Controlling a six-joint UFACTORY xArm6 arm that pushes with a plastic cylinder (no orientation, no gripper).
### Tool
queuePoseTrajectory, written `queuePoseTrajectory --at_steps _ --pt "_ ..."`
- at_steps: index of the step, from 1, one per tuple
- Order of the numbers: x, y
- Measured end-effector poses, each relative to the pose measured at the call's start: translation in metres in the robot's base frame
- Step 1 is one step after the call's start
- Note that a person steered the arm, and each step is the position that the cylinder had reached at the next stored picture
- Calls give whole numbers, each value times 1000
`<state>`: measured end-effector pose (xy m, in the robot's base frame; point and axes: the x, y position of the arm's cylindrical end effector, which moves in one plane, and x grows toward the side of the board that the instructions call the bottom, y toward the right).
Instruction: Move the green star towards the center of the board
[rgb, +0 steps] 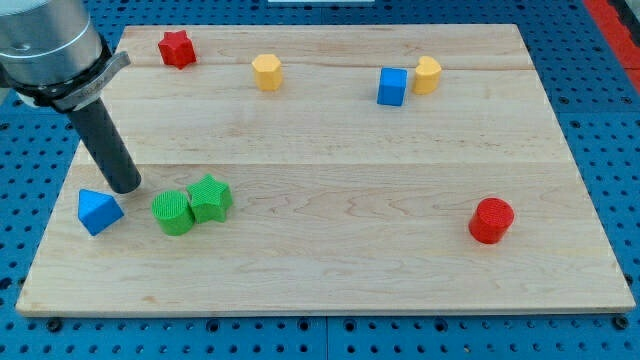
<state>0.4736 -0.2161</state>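
The green star (210, 198) lies at the lower left of the wooden board (330, 150). A green cylinder (173, 213) touches its left side. My tip (124, 186) rests on the board to the left of both, a short gap from the green cylinder and just above and right of the blue triangle (99, 211).
A red star (176, 48) sits at the top left. A yellow hexagon (267, 71) is at the top middle. A blue cube (392, 86) and a yellow block (427, 75) sit side by side at the top right. A red cylinder (491, 220) is at the lower right.
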Motion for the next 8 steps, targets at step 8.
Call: queuePoseTrajectory --at_steps 8 --pt "7 24"
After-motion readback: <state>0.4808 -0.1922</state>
